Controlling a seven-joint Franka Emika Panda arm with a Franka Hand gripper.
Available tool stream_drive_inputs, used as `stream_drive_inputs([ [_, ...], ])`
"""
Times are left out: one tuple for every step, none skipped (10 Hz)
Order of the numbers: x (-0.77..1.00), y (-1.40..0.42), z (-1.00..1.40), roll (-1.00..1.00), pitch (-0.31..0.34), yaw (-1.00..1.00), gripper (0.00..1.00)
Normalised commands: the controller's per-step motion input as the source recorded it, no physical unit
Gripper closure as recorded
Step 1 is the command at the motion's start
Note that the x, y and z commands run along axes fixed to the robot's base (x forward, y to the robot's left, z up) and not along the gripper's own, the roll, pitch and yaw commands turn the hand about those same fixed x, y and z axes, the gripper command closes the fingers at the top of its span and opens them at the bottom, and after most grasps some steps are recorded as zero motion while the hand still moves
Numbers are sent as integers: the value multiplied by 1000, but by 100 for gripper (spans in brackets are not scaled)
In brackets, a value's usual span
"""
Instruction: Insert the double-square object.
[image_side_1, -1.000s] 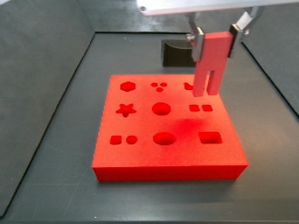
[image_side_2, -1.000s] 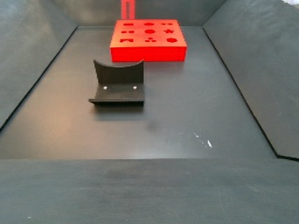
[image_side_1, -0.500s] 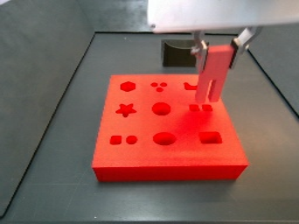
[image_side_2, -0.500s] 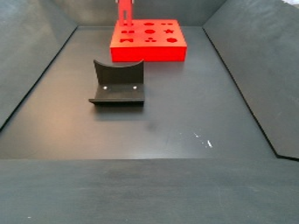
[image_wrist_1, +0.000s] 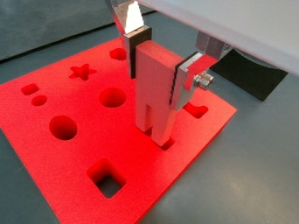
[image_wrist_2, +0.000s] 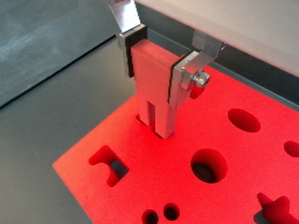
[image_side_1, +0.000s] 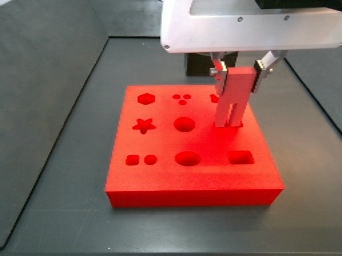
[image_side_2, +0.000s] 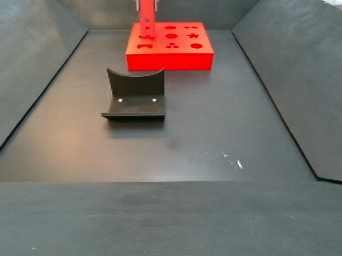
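My gripper (image_wrist_1: 162, 59) is shut on the double-square object (image_wrist_1: 158, 96), a tall flat red peg held upright; both also show in a wrist view: gripper (image_wrist_2: 158, 54), peg (image_wrist_2: 156, 92). Its two square prongs are right over the paired square holes of the big red block (image_wrist_1: 70, 105), near one edge of the block (image_wrist_2: 233, 188). In a side view the gripper (image_side_1: 239, 68) holds the peg (image_side_1: 233, 98) over the block (image_side_1: 187, 150), prongs at its top face. In a side view the peg (image_side_2: 144, 18) stands at the block's far left (image_side_2: 170, 47).
The dark fixture (image_side_2: 134, 95) stands on the floor in front of the block, and shows behind it in a side view (image_side_1: 201, 60). The block has several other shaped holes: star (image_side_1: 143, 125), circle (image_side_1: 185, 124), rectangle (image_side_1: 241, 156). Dark walls bound the floor.
The gripper has come down with the peg; its prongs have gone from above the block to right over the paired square holes.
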Motion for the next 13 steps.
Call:
stream_drive_inputs([
  [463, 0, -211, 20, 49, 49, 100],
  [460, 14, -269, 53, 103, 43, 100],
  [254, 60, -266, 93, 116, 0, 100],
  [0, 117, -249, 81, 129, -43, 100],
  [-277, 46, -197, 50, 116, -183, 100],
  [-209, 0, -186, 39, 69, -166, 100],
  [-111, -51, -171, 33, 46, -131, 100],
  [80, -106, -140, 29, 46, 0, 100],
  [451, -86, -240, 24, 119, 0, 100],
  [631, -106, -563, 0, 120, -60, 100],
  [500, -49, -814, 0, 67, -114, 100],
  [271, 0, -960, -37, 0, -134, 100],
  [166, 0, -1000, -40, 0, -140, 100],
])
